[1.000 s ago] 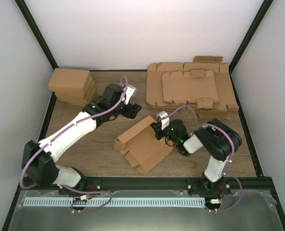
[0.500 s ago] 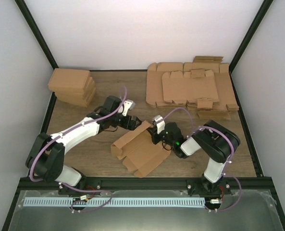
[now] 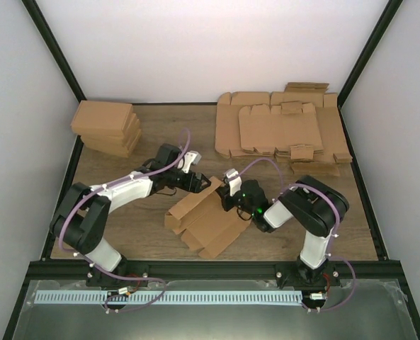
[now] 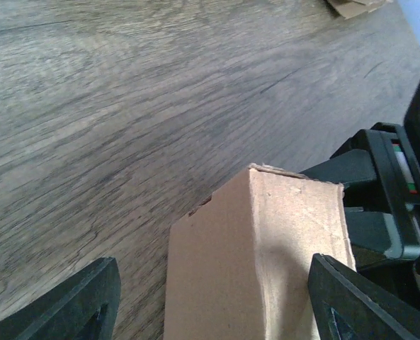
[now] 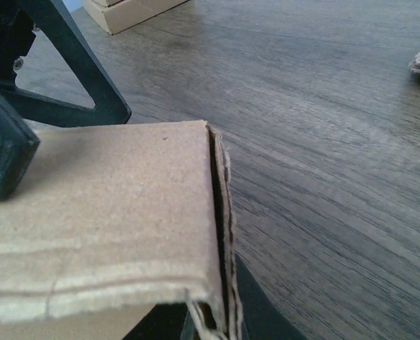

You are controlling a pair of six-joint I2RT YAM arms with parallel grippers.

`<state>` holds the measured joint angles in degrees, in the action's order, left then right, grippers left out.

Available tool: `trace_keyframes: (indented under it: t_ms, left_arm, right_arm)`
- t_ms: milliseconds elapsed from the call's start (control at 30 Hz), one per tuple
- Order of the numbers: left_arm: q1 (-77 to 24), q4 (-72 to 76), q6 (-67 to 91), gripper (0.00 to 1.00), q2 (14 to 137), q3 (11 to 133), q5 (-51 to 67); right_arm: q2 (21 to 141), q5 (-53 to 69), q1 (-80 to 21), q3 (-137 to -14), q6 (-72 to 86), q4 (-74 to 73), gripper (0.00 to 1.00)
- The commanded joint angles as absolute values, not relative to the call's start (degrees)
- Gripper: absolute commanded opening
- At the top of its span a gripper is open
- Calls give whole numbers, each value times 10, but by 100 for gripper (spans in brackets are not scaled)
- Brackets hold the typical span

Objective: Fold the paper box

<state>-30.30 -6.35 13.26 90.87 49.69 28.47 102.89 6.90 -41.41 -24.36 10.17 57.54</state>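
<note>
No legible text, labels, brands or numbers in any view. The paper box [image 3: 206, 216] shows plain brown cardboard on every visible face, from overhead and from both wrist cameras.

1. A brown wood-grain worktop [image 3: 358, 234] fills the middle of the top view; the wrist views show its long streaked grain close up.
2. A plain white back wall [image 3: 210, 49] rises behind it.
3. Pale grey side panels stand on the left [image 3: 18, 142] and right [image 3: 404, 142].
4. Slanting black frame posts [image 3: 54, 49] mark the back corners.
5. A black rail [image 3: 210, 268] edges the near side, with a grey metal ledge [image 3: 210, 322] below it.
6. The light is soft and even.
</note>
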Motion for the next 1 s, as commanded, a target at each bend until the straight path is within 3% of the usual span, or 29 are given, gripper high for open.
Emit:
trace_keyframes:
  t_ms: [0,200,600,967]
  left_arm:
    - [-302,-27,123,75,930,491,321]
    - [-302,-5,124,75,942,485,339]
    - [-302,-5,134,64,977,501,333]
    - [-280,26,185,63,1011,500,420]
  right_arm:
    - [1054,53,-419,-250,101,584,8]
    - [1065,58,-419,-249,102,602,12]
    - [1059,30,-419,-229,108,669,23]
    - [1085,-9,-419,-234,99,754,22]
